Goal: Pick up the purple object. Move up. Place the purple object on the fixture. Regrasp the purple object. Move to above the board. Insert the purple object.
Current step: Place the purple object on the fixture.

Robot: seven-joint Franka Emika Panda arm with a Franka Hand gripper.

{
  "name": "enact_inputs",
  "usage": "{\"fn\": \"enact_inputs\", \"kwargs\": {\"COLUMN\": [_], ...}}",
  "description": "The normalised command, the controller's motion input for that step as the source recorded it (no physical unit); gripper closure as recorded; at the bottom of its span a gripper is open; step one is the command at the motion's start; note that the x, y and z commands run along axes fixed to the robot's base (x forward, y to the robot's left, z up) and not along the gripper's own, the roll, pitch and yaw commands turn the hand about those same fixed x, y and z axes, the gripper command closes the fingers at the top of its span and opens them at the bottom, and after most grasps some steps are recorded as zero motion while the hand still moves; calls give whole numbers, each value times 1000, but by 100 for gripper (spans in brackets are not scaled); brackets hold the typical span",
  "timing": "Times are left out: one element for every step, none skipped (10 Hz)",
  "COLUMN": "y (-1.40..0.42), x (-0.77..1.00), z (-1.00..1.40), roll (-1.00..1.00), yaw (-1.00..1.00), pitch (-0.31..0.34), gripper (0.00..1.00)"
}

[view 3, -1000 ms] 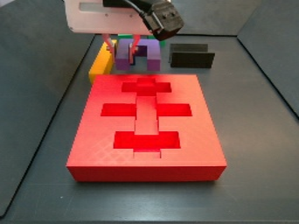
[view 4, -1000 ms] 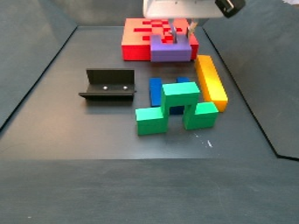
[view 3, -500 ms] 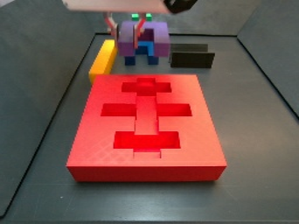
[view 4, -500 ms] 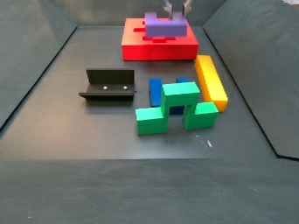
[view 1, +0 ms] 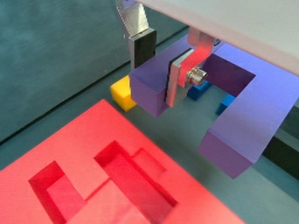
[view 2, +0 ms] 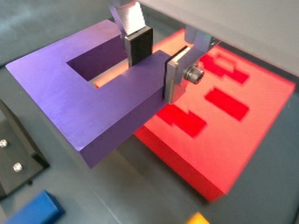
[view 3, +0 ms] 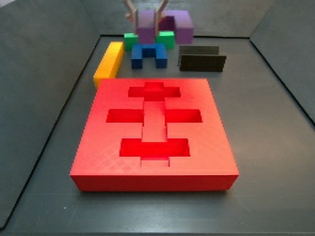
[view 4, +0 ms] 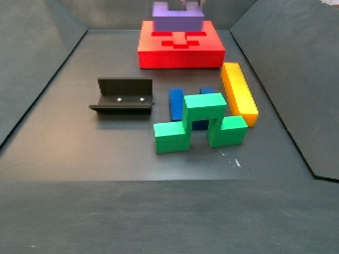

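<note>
The gripper (view 2: 155,59) is clamped on one prong of the purple object (view 2: 100,96), carried above the floor beside the board (view 3: 154,129). The object looks rigid, light and smooth-faced; a hold across a prong's flat sides seems secure.

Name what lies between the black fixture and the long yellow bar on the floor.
In a side view, the blue block and the green block lie between the fixture and the yellow bar. The gripper holds the purple object aloft.
</note>
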Motion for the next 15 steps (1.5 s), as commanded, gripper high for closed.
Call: {"fn": "enact_inputs", "kwargs": {"y": [380, 386, 391, 466, 571, 660, 757, 166, 0, 114, 269, 280, 243, 254, 397], "x": [511, 514, 511, 474, 411, 414, 374, 143, -51, 0, 154, 263, 340, 360, 306], "z": [366, 371, 374, 409, 314, 166, 0, 0, 0, -291, -583, -637, -611, -569, -574], "roll": [-1000, -1000, -1000, -1000, -1000, -889, -711, -31, 20, 0, -66, -277, -411, -460, -423], "yaw": [0, 0, 0, 0, 0, 0, 0, 386, 0, -34, -457, -640, -614, -577, -466], "pitch": [0, 0, 0, 0, 0, 0, 0, 20, -91, 0, 0, 0, 0, 0, 0], "gripper": [100, 100, 100, 100, 100, 100, 100, 100, 100, 100, 100, 100, 100, 100, 100]}}
